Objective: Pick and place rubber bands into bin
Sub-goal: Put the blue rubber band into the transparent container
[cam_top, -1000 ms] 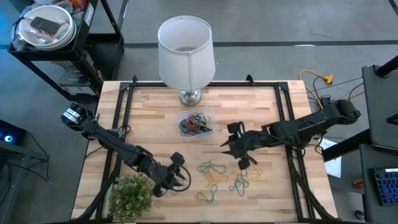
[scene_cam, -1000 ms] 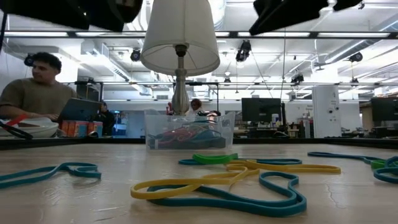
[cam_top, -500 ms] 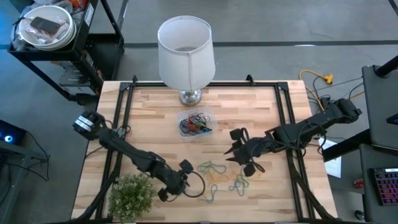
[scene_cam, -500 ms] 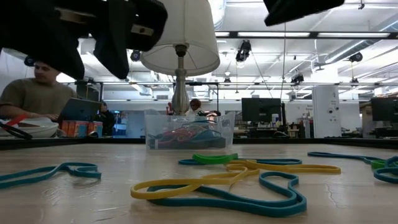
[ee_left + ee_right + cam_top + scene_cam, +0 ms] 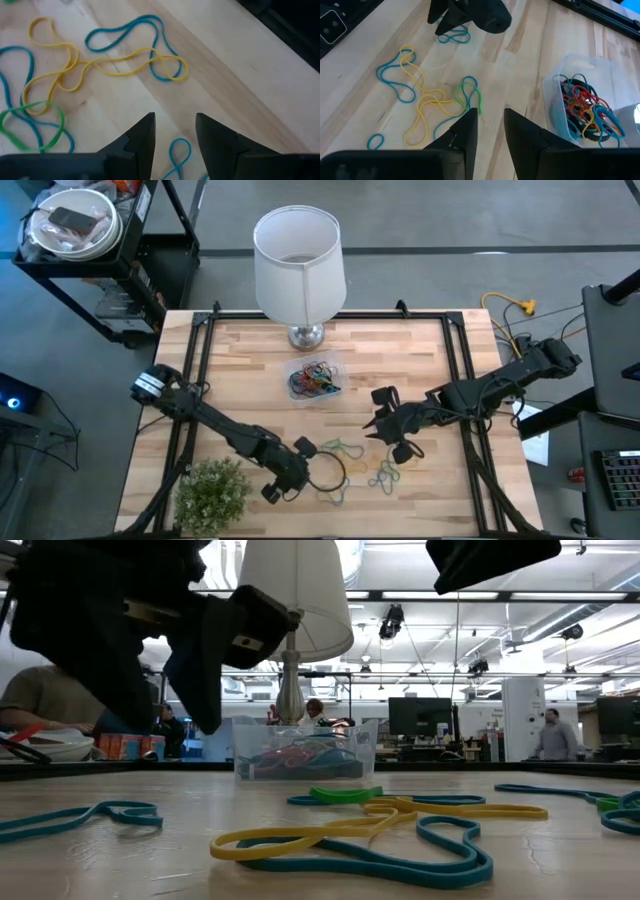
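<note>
Several loose rubber bands (image 5: 365, 465) in yellow, teal and green lie flat on the wooden table near its front right. The see-through bin (image 5: 296, 367) stands at the table's middle with many coloured bands inside (image 5: 585, 107). My left gripper (image 5: 175, 127) hovers open just left of the loose bands (image 5: 115, 65), tilted down, with a small teal loop (image 5: 177, 152) on the table below its fingers. My right gripper (image 5: 490, 125) stands open above the table between the bin (image 5: 570, 60) and the loose bands (image 5: 425, 100), a green band (image 5: 470, 97) just beyond its tips.
A white lamp (image 5: 298, 260) on a chrome foot stands right behind the bin. A green plant (image 5: 210, 495) fills the near left corner, beside my left arm. Black rails (image 5: 195, 380) run along both table sides. People (image 5: 55, 680) sit and stand in the room beyond.
My left gripper has swung toward the table's right edge and down, coming close to the loose bands and tipping steeper; in the low view it now looms large at the left. My right gripper has shifted a little toward the near edge. No band has moved.
</note>
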